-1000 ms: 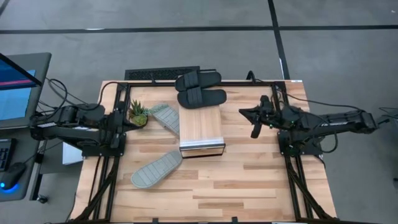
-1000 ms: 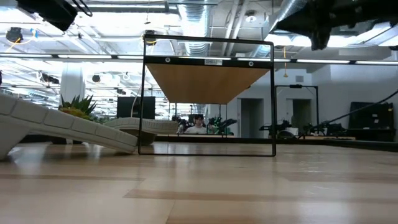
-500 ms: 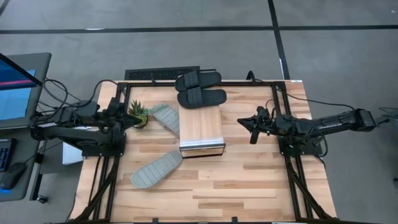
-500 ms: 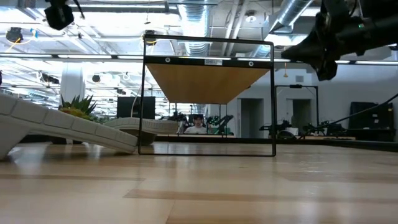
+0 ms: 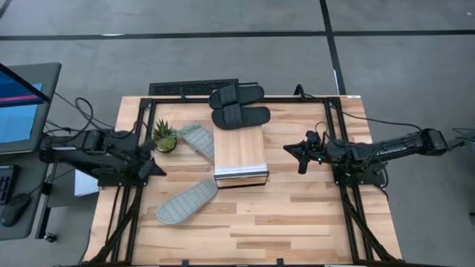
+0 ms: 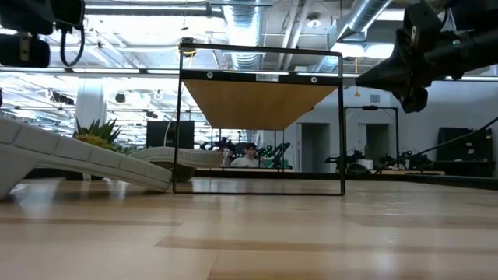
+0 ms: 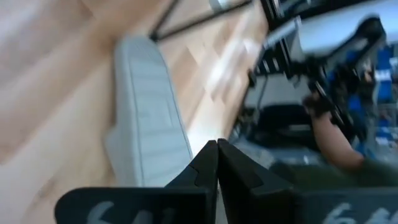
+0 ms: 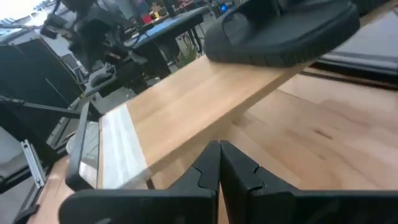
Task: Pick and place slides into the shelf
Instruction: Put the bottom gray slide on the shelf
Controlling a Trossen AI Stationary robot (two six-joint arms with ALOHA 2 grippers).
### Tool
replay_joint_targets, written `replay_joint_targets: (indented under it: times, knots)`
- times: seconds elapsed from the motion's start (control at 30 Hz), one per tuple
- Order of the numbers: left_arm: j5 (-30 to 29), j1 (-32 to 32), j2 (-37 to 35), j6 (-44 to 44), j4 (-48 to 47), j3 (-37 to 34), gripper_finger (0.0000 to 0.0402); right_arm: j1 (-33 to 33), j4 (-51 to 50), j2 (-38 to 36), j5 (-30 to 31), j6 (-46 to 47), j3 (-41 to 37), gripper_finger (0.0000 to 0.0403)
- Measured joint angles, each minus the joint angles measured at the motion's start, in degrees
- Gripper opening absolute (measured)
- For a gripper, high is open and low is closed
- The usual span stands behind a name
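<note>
The light-wood shelf [image 5: 240, 152] stands mid-table with its metal front edge toward the near side. One black slide [image 5: 240, 116] lies on the shelf's far end, and it also shows in the right wrist view [image 8: 280, 28]. The other black slide [image 5: 236, 95] lies just behind it. One pale slide [image 5: 197, 139] lies by the shelf's left side. The other pale slide [image 5: 187, 201] lies near-left of the shelf, ridged side up. My left gripper [image 5: 154, 168] is shut and empty, left of that slide [image 7: 149, 118]. My right gripper [image 5: 300, 154] is shut and empty, right of the shelf [image 8: 186, 106].
A small potted plant [image 5: 165, 137] stands at the far left, next to the pale slide by the shelf. Black frame rails [image 5: 119, 215] run along the table's left and right sides. A person shows far off in the room [image 6: 249, 154].
My left gripper has swung from beside the plant toward the table's near edge, turning toward the near pale slide. My right gripper has come down and a little toward the shelf. No slide has moved.
</note>
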Motion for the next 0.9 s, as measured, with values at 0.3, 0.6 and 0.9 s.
replay_joint_targets:
  times: [0.3,0.6,0.9]
  knots:
    - [-4.14,-11.67,1.19,-2.0,0.41,0.0,0.0,3.13,-0.2,-0.01,0.0,2.59,-1.48,0.0]
    - [-10.44,-20.55,4.96,-2.81,2.35,0.0,0.0,3.53,-0.23,-0.04,0.04,2.57,-1.48,0.0]
    - [-3.88,-27.51,11.83,-2.53,1.95,0.0,0.0,3.53,-0.22,-0.04,0.09,2.52,-1.48,0.0]
